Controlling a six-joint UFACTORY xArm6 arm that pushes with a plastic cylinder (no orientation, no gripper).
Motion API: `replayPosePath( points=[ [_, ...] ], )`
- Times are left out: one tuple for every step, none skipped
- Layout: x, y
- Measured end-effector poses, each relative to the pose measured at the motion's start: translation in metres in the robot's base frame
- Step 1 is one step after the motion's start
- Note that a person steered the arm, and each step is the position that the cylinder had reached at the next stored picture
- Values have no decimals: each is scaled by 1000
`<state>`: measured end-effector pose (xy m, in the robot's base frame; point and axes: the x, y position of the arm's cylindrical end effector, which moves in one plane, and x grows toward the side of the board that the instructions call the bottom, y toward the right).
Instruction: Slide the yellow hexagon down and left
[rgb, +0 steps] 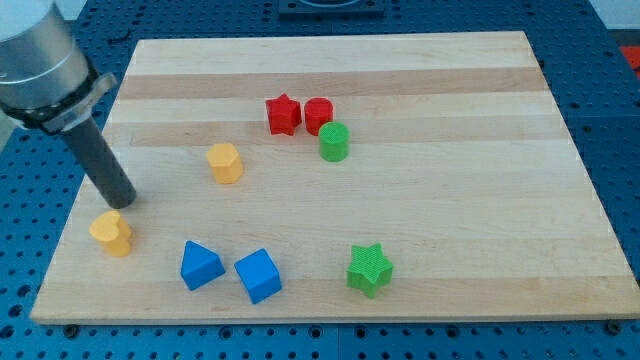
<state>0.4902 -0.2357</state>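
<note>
The yellow hexagon (225, 162) sits left of the board's middle. My tip (122, 203) is at the end of the dark rod near the board's left edge. It is well to the left of the hexagon and a little below it, not touching it. The tip is just above a second yellow block (111, 233), roughly heart-shaped, at the lower left. Whether the tip touches that block I cannot tell.
A red star (283, 114), a red cylinder (318, 114) and a green cylinder (334, 142) cluster above the middle. A blue triangle (200, 265) and a blue cube (259, 275) lie near the bottom edge, and a green star (369, 268) to their right. The wooden board (450, 200) has blue table around it.
</note>
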Motion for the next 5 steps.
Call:
replayPosePath(
  points=[
    [25,4],
    [50,2],
    [46,4],
    [22,12],
    [-20,32]
  ],
)
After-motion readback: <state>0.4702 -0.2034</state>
